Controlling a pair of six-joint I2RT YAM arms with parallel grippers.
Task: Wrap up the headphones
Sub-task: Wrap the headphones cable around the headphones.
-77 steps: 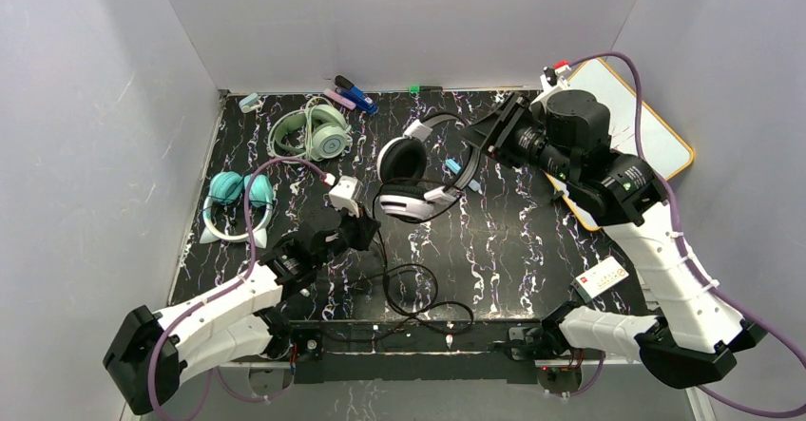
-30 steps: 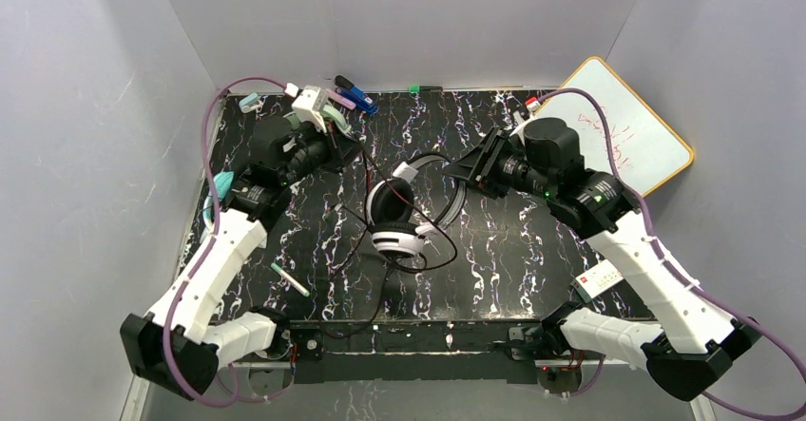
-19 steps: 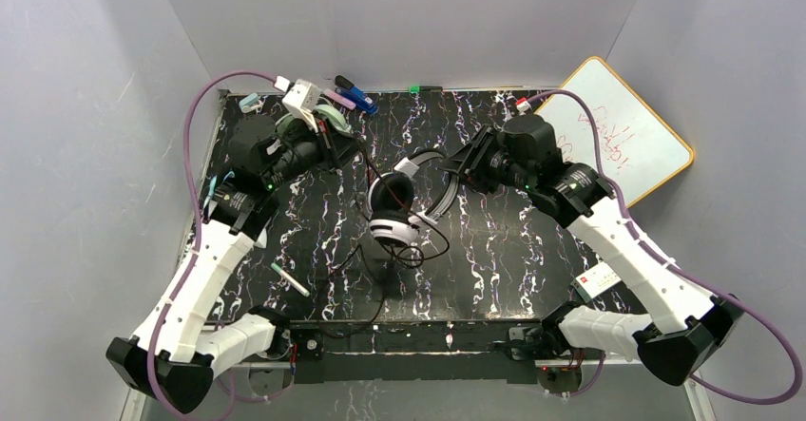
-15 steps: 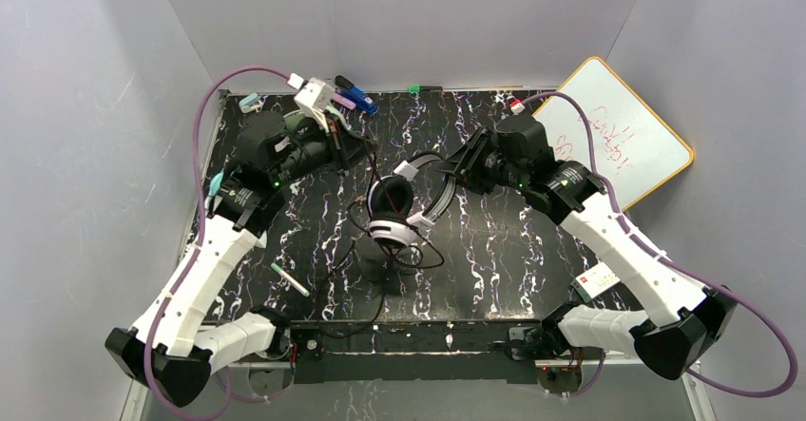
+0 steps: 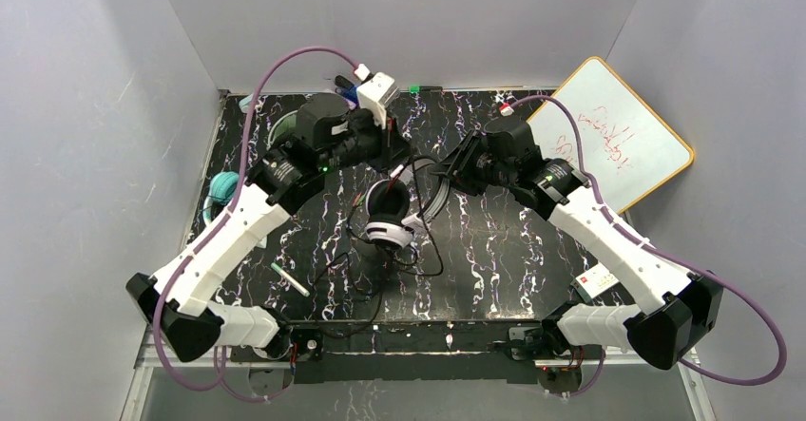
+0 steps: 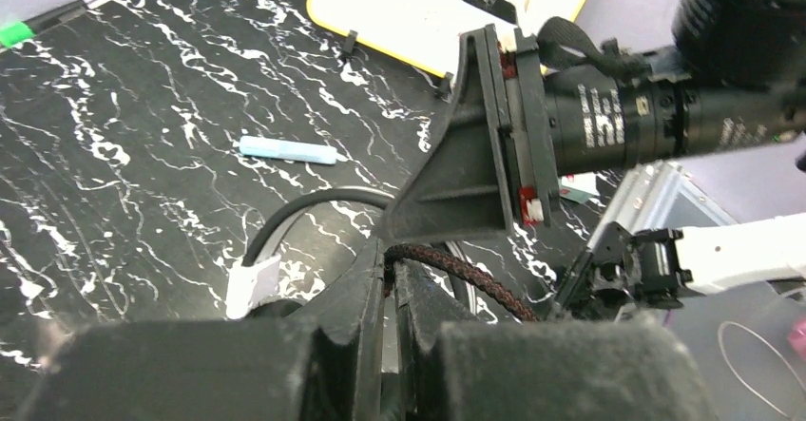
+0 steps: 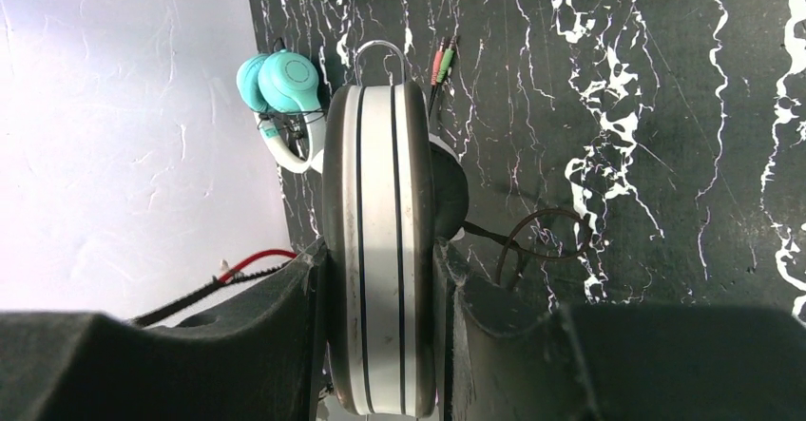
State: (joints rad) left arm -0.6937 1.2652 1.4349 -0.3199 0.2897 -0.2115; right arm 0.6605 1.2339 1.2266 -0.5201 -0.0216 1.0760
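The black-and-white headset [image 5: 392, 214] hangs over the middle of the table, its white band [image 7: 380, 250] clamped between my right gripper's [image 5: 447, 176] fingers. Its thin black cable [image 5: 418, 250] loops around the cups and trails onto the table. My left gripper [image 5: 397, 160] is shut on the braided black-and-red cable [image 6: 456, 269], just above the headset and close to the right gripper. The teal cat-ear headset [image 5: 223, 193] lies at the left edge and also shows in the right wrist view [image 7: 285, 84]. The mint-green headset [image 5: 280, 131] is mostly hidden behind my left arm.
A yellow-rimmed whiteboard [image 5: 618, 131] leans at the right. Markers and pens [image 5: 347, 86] lie at the back edge. A pale blue marker [image 6: 285, 150] lies on the table under the arms, a small pale stick [image 5: 290, 279] at front left, and a white label tag [image 5: 601, 277] at right.
My left gripper has risen and moved toward the back, carrying the cable with it. My right gripper has drawn the headset slightly left and nearer.
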